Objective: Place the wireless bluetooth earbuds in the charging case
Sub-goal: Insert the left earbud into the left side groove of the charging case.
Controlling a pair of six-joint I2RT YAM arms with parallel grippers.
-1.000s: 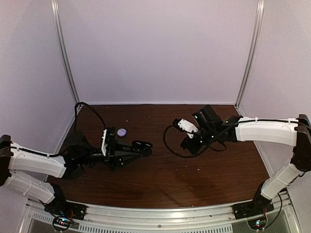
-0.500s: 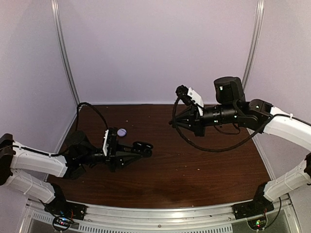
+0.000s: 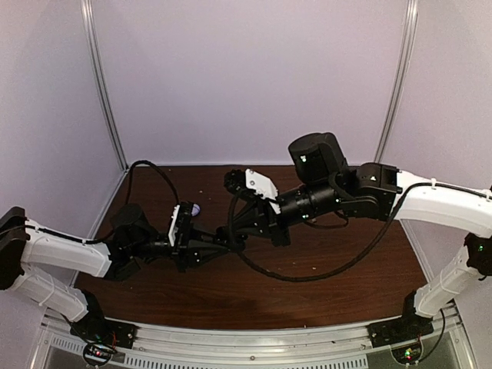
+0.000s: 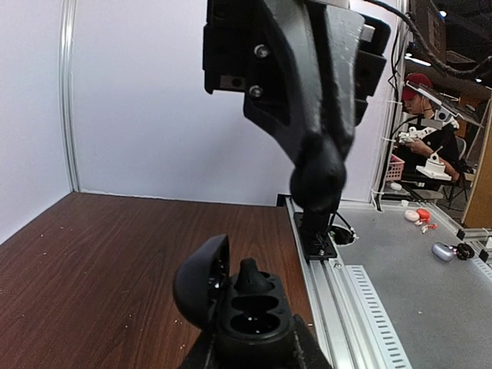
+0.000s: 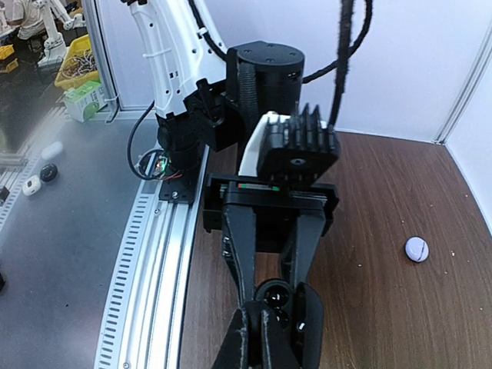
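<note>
Operator: Case location, please?

Observer: The charging case [image 4: 250,315] is black, with its lid swung open to the left in the left wrist view. It sits pinched in the left gripper [image 5: 271,286], held up off the table [image 3: 330,292] near the middle.

Operator: Earbuds?

Observer: 1 black earbud [image 4: 248,275] stands in the socket nearest the lid. I count 2 sockets, and the nearer one shows as a dark round hole.

Operator: And the right gripper?

Observer: The right gripper [image 4: 315,188] hangs just above the case and slightly to one side, tips pointing mostly sideways toward it, not touching it. Its fingers are pressed together. The tip looks black and rounded, and I cannot tell whether a bud sits between the fingers.

Operator: Anything else on the table?

Observer: 1 small pale round object [image 5: 416,248] lies on the brown wood. It is apart from the case, behind the left arm in the top view.
</note>
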